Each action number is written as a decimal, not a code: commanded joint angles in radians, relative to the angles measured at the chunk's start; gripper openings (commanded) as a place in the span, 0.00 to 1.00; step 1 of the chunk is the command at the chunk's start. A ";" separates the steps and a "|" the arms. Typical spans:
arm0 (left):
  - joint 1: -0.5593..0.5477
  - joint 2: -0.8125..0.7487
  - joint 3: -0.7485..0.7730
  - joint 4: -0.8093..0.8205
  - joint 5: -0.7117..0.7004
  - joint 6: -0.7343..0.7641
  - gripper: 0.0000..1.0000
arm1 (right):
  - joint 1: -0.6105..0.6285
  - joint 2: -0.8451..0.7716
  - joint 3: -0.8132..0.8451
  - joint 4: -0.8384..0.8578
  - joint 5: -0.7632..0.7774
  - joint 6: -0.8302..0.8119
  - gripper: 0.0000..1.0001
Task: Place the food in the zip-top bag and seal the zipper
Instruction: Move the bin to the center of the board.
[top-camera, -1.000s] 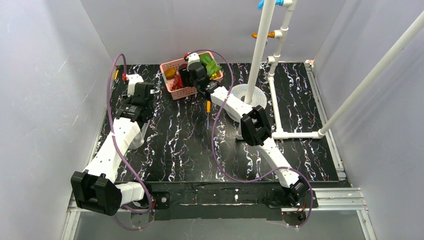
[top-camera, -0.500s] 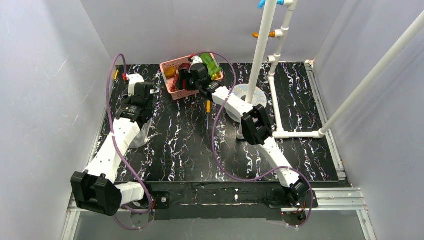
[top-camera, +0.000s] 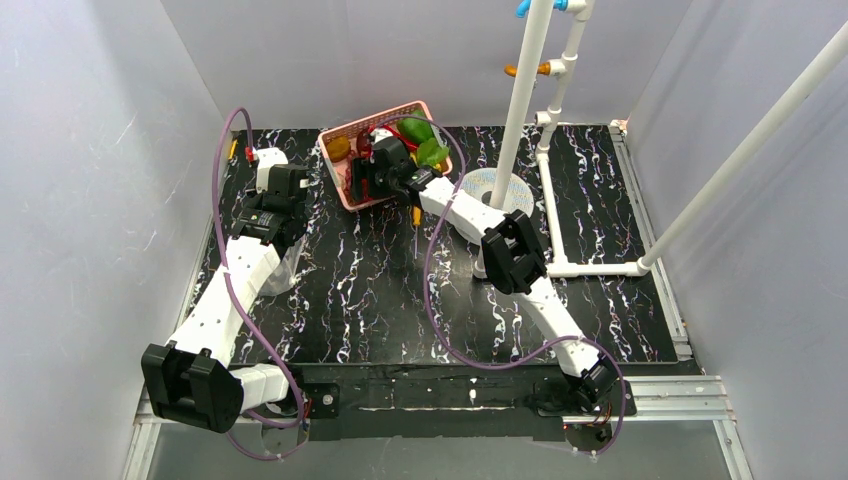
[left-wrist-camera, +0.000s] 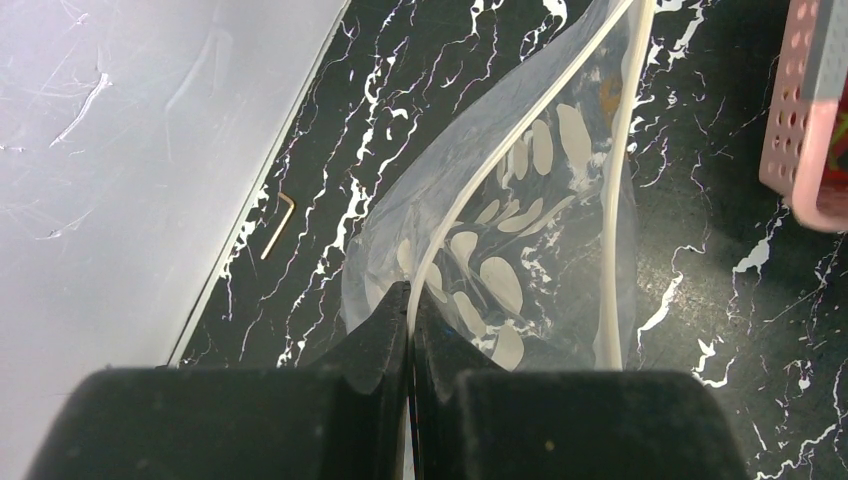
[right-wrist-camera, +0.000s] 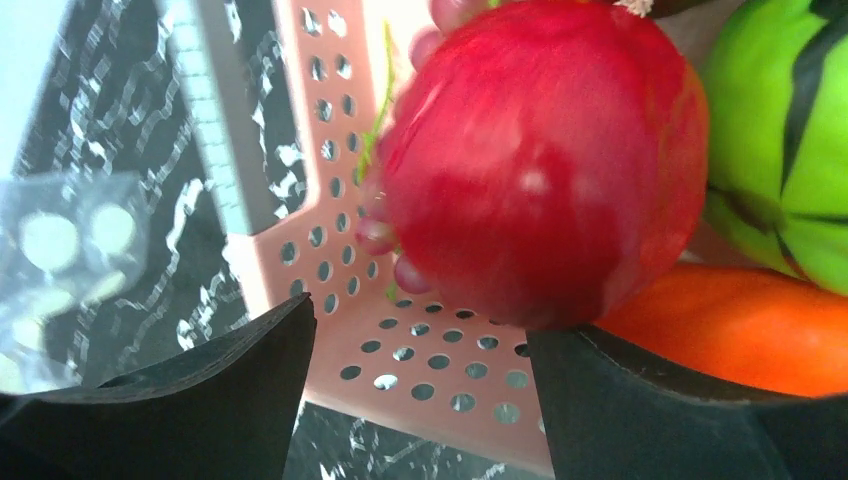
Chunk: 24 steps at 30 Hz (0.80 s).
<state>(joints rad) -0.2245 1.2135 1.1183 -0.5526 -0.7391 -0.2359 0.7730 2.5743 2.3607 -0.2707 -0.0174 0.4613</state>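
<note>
The clear dotted zip-top bag (left-wrist-camera: 500, 260) hangs over the black marbled table by the left arm (top-camera: 283, 268). My left gripper (left-wrist-camera: 410, 300) is shut on the zipper (left-wrist-camera: 470, 190), the bag's white mouth strip, and the mouth gapes. The food sits in the pink basket (top-camera: 352, 135), which is tipped up. In the right wrist view a red apple (right-wrist-camera: 540, 160) fills the middle, with purple grapes (right-wrist-camera: 380, 235), a green piece (right-wrist-camera: 780, 150) and an orange piece (right-wrist-camera: 740, 330) around it. My right gripper (right-wrist-camera: 420, 370) is open at the basket's perforated wall (right-wrist-camera: 430, 350), just under the apple.
An orange-handled screwdriver (top-camera: 416, 214) lies in front of the basket. A white round disc (top-camera: 497, 188) and a white pipe frame (top-camera: 520, 90) stand at the back right. A small hex key (left-wrist-camera: 278, 225) lies by the left wall.
My right gripper has moved left and towards the near side of the basket. The basket has tipped up and shifted with it. The left arm and bag have not moved.
</note>
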 joint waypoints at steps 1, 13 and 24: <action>0.002 -0.034 -0.013 0.010 -0.003 -0.011 0.00 | 0.015 -0.072 -0.083 -0.102 -0.025 -0.085 0.85; 0.002 -0.035 -0.014 0.008 0.008 -0.012 0.00 | 0.056 -0.140 -0.115 -0.162 -0.010 -0.227 0.90; 0.002 -0.032 -0.012 0.005 0.002 -0.008 0.00 | 0.092 -0.132 -0.048 -0.202 -0.120 -0.238 0.91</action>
<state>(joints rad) -0.2245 1.2095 1.1179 -0.5526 -0.7208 -0.2356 0.8362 2.4763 2.3066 -0.4270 -0.0736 0.2340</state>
